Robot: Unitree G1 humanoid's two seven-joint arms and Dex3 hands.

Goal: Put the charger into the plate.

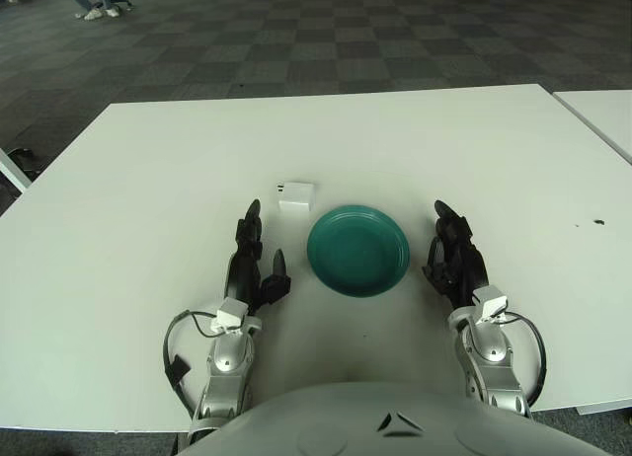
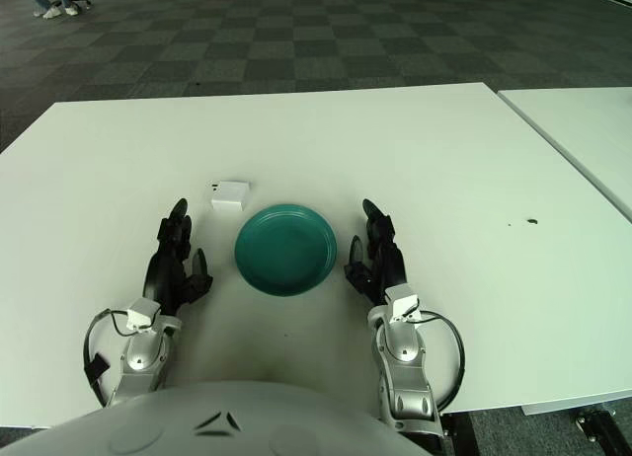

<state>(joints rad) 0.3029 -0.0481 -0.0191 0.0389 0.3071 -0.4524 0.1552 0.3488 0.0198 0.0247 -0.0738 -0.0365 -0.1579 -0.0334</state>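
Beside green plate (image 1: 357, 250), white boxy charger (image 1: 295, 195)

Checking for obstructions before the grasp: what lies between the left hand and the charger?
Only bare white table. In the left eye view the left hand sits below-left of the charger, nothing between; the plate lies to the right.

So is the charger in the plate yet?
No, out. The charger lies on the table beside the plate's far-left rim; the plate holds nothing.
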